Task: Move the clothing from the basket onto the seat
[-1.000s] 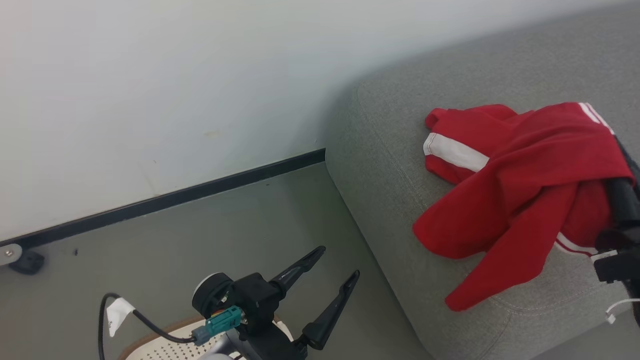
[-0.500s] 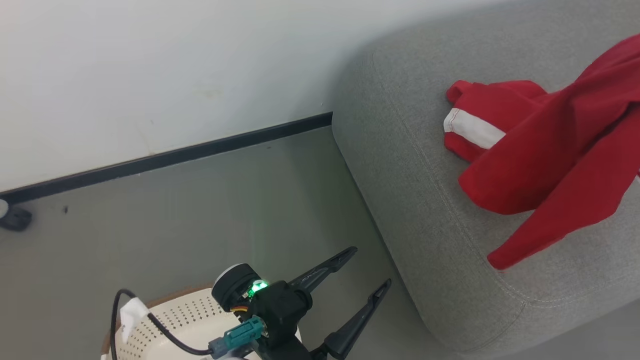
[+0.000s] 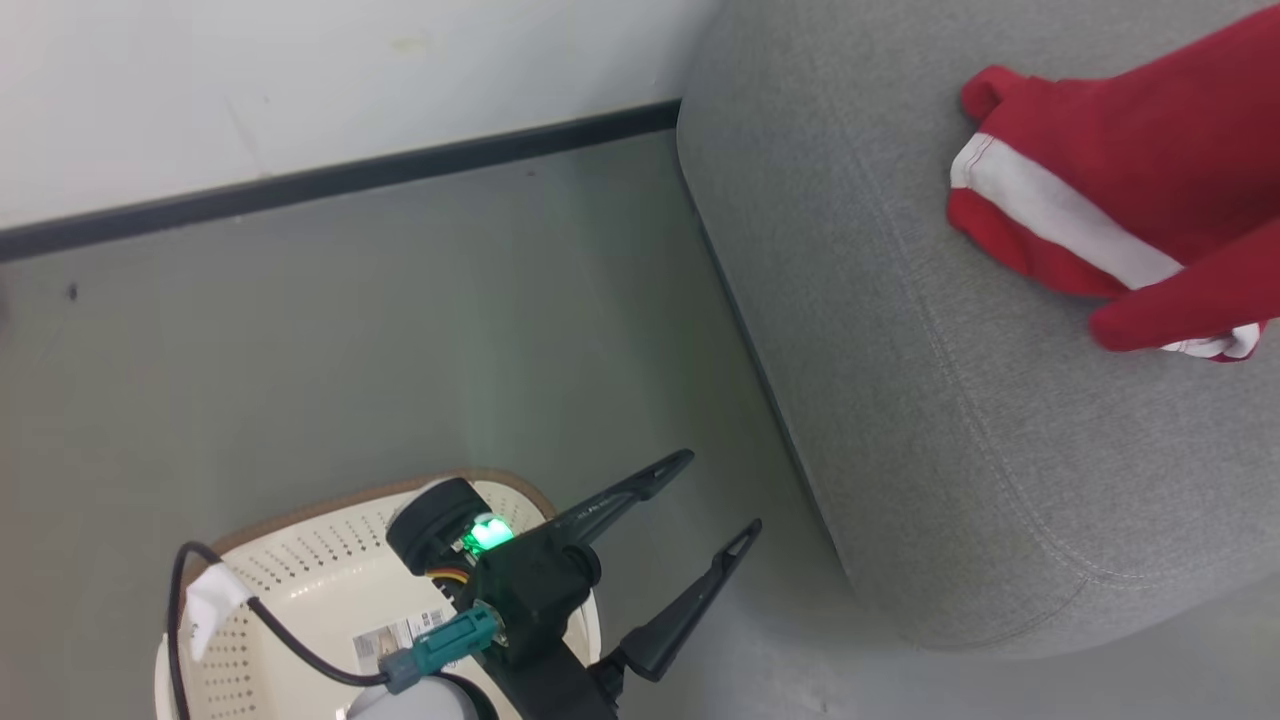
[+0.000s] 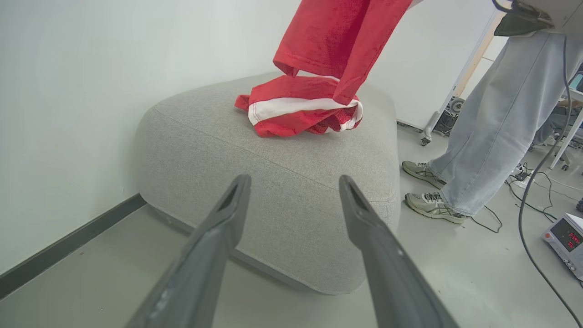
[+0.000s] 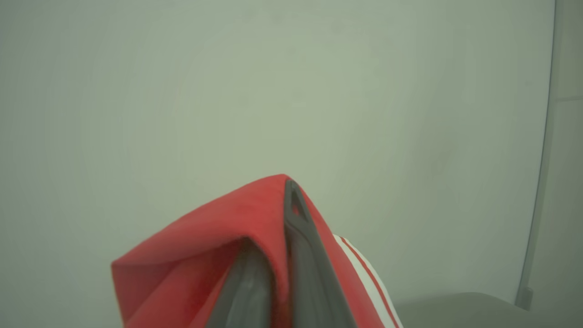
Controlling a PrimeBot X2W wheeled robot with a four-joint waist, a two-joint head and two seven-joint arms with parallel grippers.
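On the grey seat (image 3: 930,400) lies one bright red piece of clothing (image 3: 1060,210) with a white band, also seen bunched on the seat's top (image 4: 300,109). Part of the same garment (image 4: 337,41) hangs from above over the pile. My right gripper (image 5: 275,228) is shut on this hanging garment's fabric (image 5: 214,228), which drapes over both fingers. My left gripper (image 3: 715,495) is open and holds nothing, above the floor between the cream basket (image 3: 300,570) and the seat. The basket holds no clothing where I can see in; my left arm covers part of it.
A person in pale jeans and grey trainers (image 4: 492,118) stands right of the seat. Cables and a small meter (image 4: 565,237) lie on the floor there. A white wall with a dark skirting (image 3: 330,180) runs behind the seat and the basket.
The head camera has tilted down, so more of the basket shows. The garment in my right gripper has risen partly off the seat; its lower part still lies there. My left gripper stays open.
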